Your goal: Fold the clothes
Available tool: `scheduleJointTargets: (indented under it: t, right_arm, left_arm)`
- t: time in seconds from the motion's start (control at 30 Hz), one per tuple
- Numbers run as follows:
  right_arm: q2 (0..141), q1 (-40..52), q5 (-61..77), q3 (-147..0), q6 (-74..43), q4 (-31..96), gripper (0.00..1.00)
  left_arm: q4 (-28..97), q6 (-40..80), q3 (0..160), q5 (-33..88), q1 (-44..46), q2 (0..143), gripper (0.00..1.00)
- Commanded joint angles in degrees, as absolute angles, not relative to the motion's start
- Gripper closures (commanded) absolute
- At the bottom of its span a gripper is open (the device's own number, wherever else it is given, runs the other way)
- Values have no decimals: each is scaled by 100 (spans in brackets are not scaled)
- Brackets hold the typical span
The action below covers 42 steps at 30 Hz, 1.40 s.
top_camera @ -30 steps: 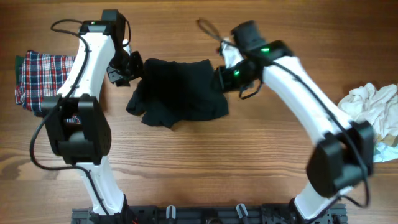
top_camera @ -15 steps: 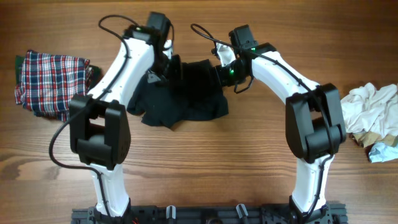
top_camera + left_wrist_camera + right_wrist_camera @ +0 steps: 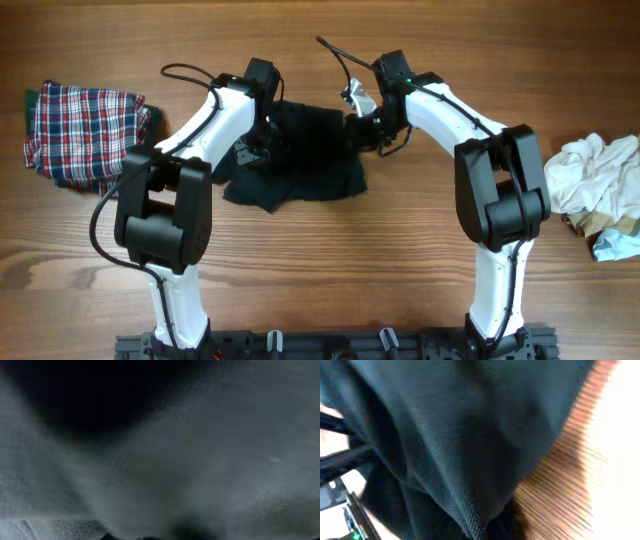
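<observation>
The black shirt (image 3: 305, 150) lies crumpled at the middle of the table in the overhead view. My left gripper (image 3: 262, 145) is down on its left edge. The left wrist view shows only blurred dark cloth (image 3: 200, 450) pressed close, hiding the jaws. My right gripper (image 3: 362, 125) is at the shirt's upper right edge. In the right wrist view, black mesh cloth (image 3: 445, 435) bunches down into the shut jaws. A red-white-navy plaid garment (image 3: 80, 130) lies folded at the far left. White clothes (image 3: 600, 180) are heaped at the far right.
A pale-blue piece (image 3: 620, 243) lies under the white heap at the right edge. Bare wooden table (image 3: 330, 260) runs in front of the shirt. A thin black cable (image 3: 335, 50) loops above the right wrist.
The left arm swung right and came down onto the shirt's left edge. The right gripper closed on the shirt's upper right edge. The shirt's left side has shifted slightly.
</observation>
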<state>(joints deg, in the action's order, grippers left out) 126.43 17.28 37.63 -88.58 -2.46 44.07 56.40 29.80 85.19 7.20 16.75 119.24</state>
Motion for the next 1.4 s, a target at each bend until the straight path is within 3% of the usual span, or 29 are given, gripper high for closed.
scheduleJointTargets:
  t: [0.0, 0.1, 0.23, 0.43, 0.67, 0.7, 0.73, 0.77, 0.93, 1.1, 1.13, 1.2, 1.23, 1.33, 1.37]
  right_arm:
    - [11869, 1240, 1909, -8849, -622, 5199, 96]
    - [10864, 926, 548, -8849, -255, 5907, 96]
    - [10337, 893, 403, -8849, -130, 6121, 96]
    - [10350, 1059, 169, -8849, -148, 6320, 96]
    - [10807, 2508, 1304, -8849, -733, 5336, 94]
    - [11102, 2670, 1372, -8849, -773, 5225, 92]
    - [11336, 2759, 1367, -8849, -801, 5177, 83]
    - [11668, 2864, 1435, -8849, -902, 5133, 53]
    - [11616, 2941, 2558, -8917, -746, 5120, 43]
    - [10315, 2075, 2755, -8930, -849, 5131, 36]
    - [10245, 1782, 2340, -8930, -1223, 5269, 37]
    - [10311, 1431, 2196, -8912, -1372, 5474, 54]
    - [10433, 1245, 2206, -8912, -1352, 5664, 69]
    - [10763, 1179, 2259, -8868, -1352, 5983, 96]
    - [10873, 1199, 2324, -8781, -1376, 6029, 96]
  left_arm:
    - [5605, 3068, 8379, 967, 1636, 11926, 63]
    - [5575, 3068, 8379, 1376, 1634, 11924, 37]
    - [5258, 3070, 8392, 2018, 1629, 11924, 36]
    - [5380, 3024, 8401, 2038, 1551, 11832, 37]
    - [5771, 2985, 8444, 2036, 1181, 11229, 46]
    - [5826, 2871, 8444, 2036, 1037, 10842, 46]
    - [5865, 2871, 8444, 2029, 956, 10545, 44]
    - [5883, 2842, 8444, 2029, 880, 10215, 43]
    - [5784, 2722, 8444, 1645, 803, 8783, 36]
    - [5408, 2652, 8442, 1717, 1118, 8879, 35]
    - [5146, 2408, 8442, 1756, 1358, 8923, 37]
    - [4696, 2012, 8442, 1717, 1892, 9059, 44]
    - [4466, 1789, 8442, 1396, 2237, 9203, 50]
    - [3948, 1568, 8442, 882, 2757, 9786, 69]
    - [3677, 1367, 8442, 913, 2860, 10062, 74]
